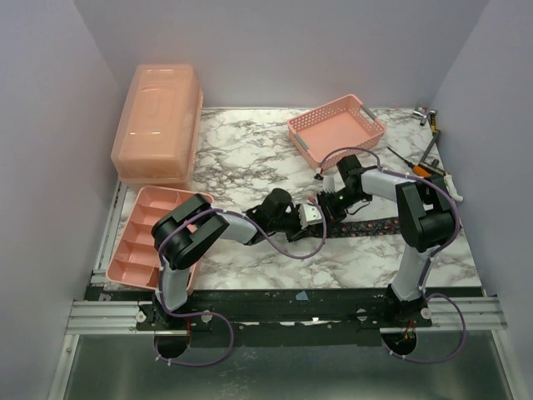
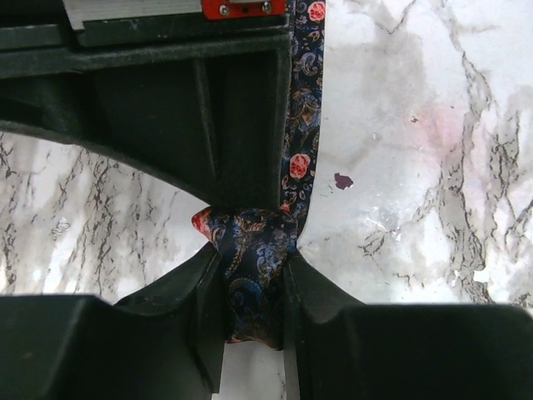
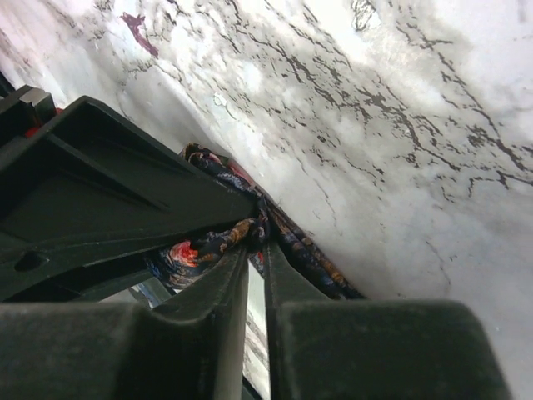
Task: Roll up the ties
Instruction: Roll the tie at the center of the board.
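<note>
One dark navy tie point(image 1: 375, 225) with red and orange dots lies as a long strip on the marble table point(image 1: 250, 150), running right from the two grippers. My left gripper point(image 1: 310, 215) is shut on the tie's bunched end point(image 2: 248, 258); the strip point(image 2: 303, 92) runs away from the jaws. My right gripper point(image 1: 331, 206) meets it from the right, and its black body point(image 2: 166, 108) fills the upper left of the left wrist view. The right gripper point(image 3: 256, 242) is shut on a fold of the same tie point(image 3: 304, 254) close to the tabletop. No other tie shows.
A pink mesh basket point(image 1: 337, 125) stands at the back centre-right. A pink lidded box point(image 1: 158, 123) stands at the back left, and a pink divided tray point(image 1: 150, 237) at the front left. Several hand tools point(image 1: 429, 158) lie along the right edge. Grey walls enclose the table.
</note>
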